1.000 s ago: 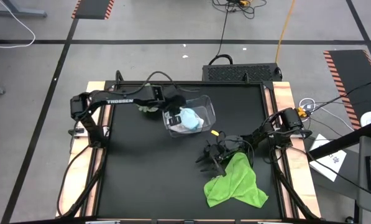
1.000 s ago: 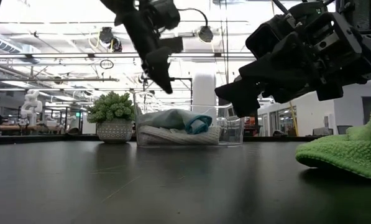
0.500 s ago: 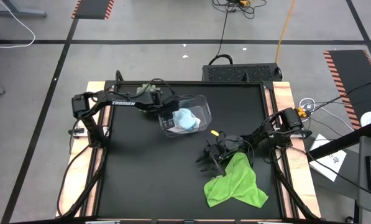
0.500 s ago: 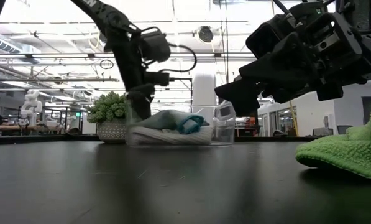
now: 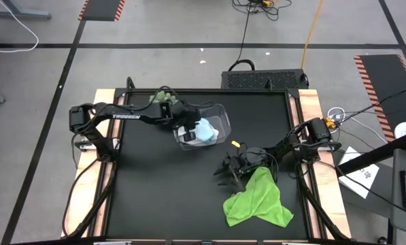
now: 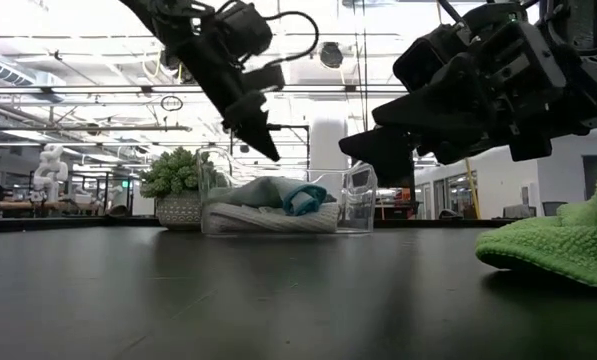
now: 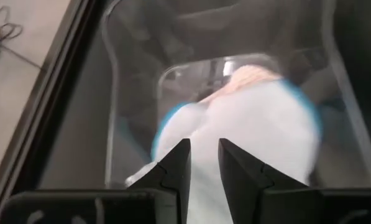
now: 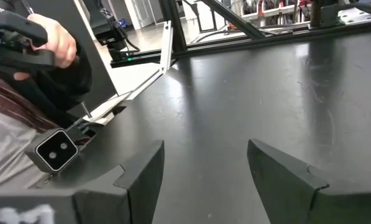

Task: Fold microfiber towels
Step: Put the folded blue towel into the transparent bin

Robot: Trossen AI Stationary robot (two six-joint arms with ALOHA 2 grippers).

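A clear plastic bin [image 5: 220, 114] stands at the table's far middle. In it a light blue towel [image 5: 206, 131] lies bunched on a white towel [image 6: 268, 218]. My left gripper [image 6: 267, 152] hangs just above the bin's left part, slanting down over the blue towel [image 7: 266, 118]. Its fingers stand a narrow gap apart with nothing between them. A lime green towel [image 5: 258, 202] lies spread and rumpled on the table at the near right. My right gripper [image 5: 224, 173] hovers open and level just beyond that towel's far corner, with nothing in it [image 8: 204, 155].
A round green spiky plant in a pot [image 6: 182, 187] stands behind the bin's left side, partly under my left arm [image 5: 131, 114]. A person's hand and sleeve [image 8: 54, 43] show beyond the table's edge. Bare black tabletop [image 5: 162, 197] fills the near left.
My left gripper has dipped down at the bin's left wall and then risen again above the bin. The bin, with the towels in it, has slid a little toward the table's left edge and stays there.
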